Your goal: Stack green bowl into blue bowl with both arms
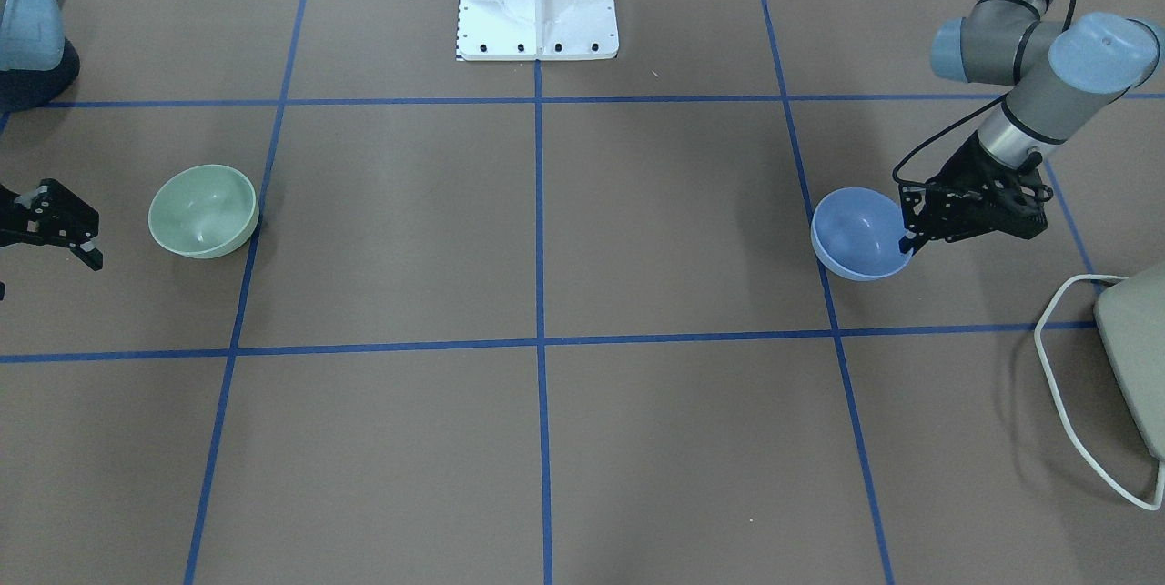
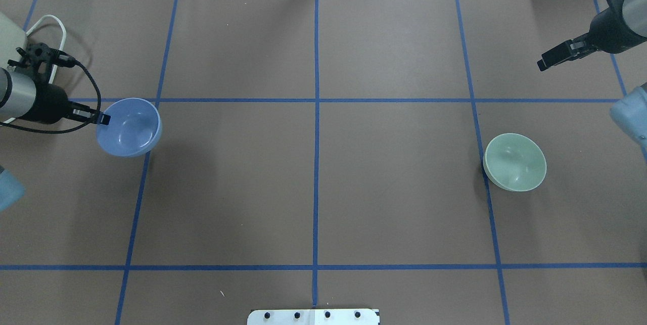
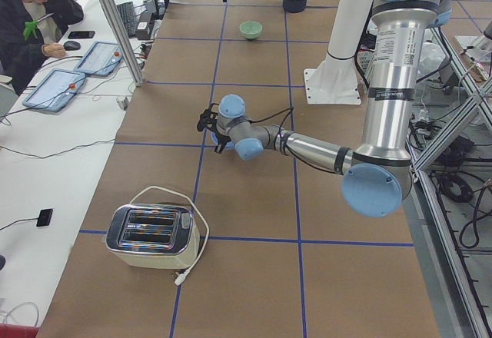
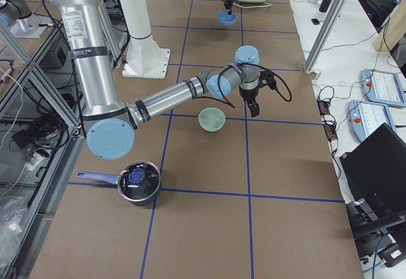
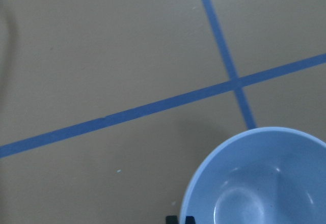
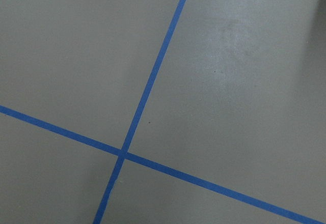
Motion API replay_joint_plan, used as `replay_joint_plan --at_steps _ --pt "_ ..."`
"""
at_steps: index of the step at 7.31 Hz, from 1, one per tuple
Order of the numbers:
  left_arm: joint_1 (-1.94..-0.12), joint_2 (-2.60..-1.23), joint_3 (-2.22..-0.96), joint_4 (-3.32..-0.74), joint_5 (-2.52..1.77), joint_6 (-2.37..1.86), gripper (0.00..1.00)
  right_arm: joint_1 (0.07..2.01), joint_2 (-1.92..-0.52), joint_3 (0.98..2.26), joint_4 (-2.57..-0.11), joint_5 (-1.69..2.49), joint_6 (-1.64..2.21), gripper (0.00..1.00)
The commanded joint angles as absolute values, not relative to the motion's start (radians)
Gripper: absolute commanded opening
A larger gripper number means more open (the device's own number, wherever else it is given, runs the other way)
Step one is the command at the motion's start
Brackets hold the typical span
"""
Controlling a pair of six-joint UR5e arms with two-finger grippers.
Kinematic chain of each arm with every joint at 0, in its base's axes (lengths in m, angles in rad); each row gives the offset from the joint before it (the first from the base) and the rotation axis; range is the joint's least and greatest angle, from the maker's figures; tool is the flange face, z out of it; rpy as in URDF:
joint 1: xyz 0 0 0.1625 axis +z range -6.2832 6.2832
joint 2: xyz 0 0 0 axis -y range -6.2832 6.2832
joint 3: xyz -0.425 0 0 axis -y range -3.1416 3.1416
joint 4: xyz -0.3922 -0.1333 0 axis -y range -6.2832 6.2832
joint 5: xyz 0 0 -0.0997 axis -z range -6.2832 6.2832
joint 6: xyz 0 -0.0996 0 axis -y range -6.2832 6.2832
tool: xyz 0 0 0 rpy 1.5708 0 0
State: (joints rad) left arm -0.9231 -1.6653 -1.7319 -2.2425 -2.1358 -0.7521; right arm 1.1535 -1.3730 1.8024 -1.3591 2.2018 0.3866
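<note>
Jaws of the left gripper [image 1: 910,237] are pinched on the rim of the blue bowl [image 1: 856,235]; we cannot tell whether the bowl's base touches the worktop [image 1: 546,230]. Jaws of the right gripper [image 4: 253,106] look spread and hold nothing. They hang above the worktop, near the green bowl [image 1: 202,210] but clear of it. We note the green bowl upright on the worktop toward the robot's right, with the blue bowl well apart toward its left. At the far left end sits a toaster [image 3: 152,236], at the far right end a lidded pot [image 4: 138,182].
</note>
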Motion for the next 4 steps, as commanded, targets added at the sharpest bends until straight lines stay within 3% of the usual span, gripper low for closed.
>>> replay_joint_plan --at_steps 1,4 --pt "-0.864 -1.838 -1.802 -2.048 -2.132 -0.909 0.00 1.154 -1.373 1.801 -1.359 2.203 0.387 1.00" --pt "-0.620 -2.122 -1.723 -1.887 -1.941 -1.112 0.00 1.154 -1.370 1.793 -1.359 2.201 0.387 1.00"
